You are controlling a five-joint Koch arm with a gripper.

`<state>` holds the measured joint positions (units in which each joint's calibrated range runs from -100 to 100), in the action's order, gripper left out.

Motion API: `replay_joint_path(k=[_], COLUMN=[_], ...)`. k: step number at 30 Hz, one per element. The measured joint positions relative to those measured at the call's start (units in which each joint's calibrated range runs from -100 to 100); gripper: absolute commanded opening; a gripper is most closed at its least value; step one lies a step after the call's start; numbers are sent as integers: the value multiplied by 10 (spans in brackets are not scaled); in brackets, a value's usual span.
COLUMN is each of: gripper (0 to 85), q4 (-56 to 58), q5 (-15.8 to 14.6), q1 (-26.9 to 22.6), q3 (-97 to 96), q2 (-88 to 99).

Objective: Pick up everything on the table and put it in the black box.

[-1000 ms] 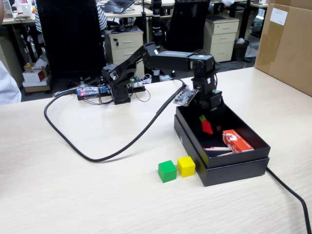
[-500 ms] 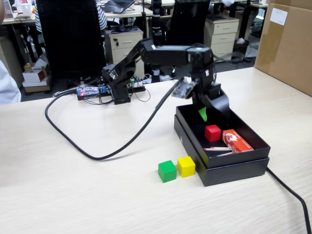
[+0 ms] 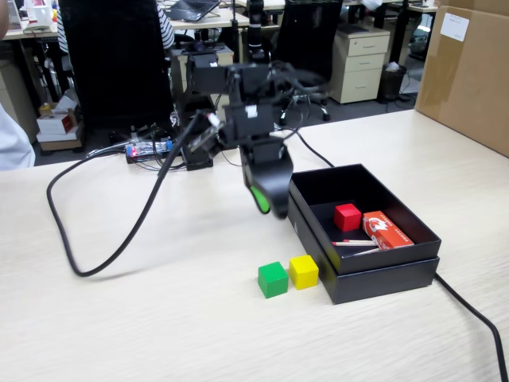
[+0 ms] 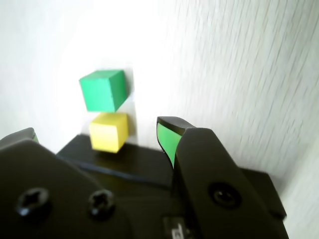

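Office chairs point(image 3: 119, 56), drawer cabinets point(image 3: 362, 60) behind pale wooden table point(image 3: 159, 318).

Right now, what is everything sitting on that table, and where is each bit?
red cube: one, red, inside the black box, beside the packet.
green cube: one, green, on the table in front of the box's left corner in the fixed view.
yellow cube: one, yellow, beside the green cube, between it and the box.
red-and-white packet: one, lying flat in the box.
thin sticks: a few, pale, in the box by the packet; what they are is unclear.
black box: one, matte black, open.
brown carton: one, at the table's far right.
black cable: one, looping across the table.
gripper: one, black with green pads, empty, above the table left of the box.
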<state>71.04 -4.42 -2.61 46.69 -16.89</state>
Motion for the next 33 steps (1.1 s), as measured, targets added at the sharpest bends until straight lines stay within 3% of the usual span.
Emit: replay_joint_path(k=[22, 26, 33], gripper=[469, 420, 242], q4=[0, 0, 0], q5=[23, 25, 26], q1=[7, 7, 8], q3=[225, 225, 225], q2=[-298, -311, -322])
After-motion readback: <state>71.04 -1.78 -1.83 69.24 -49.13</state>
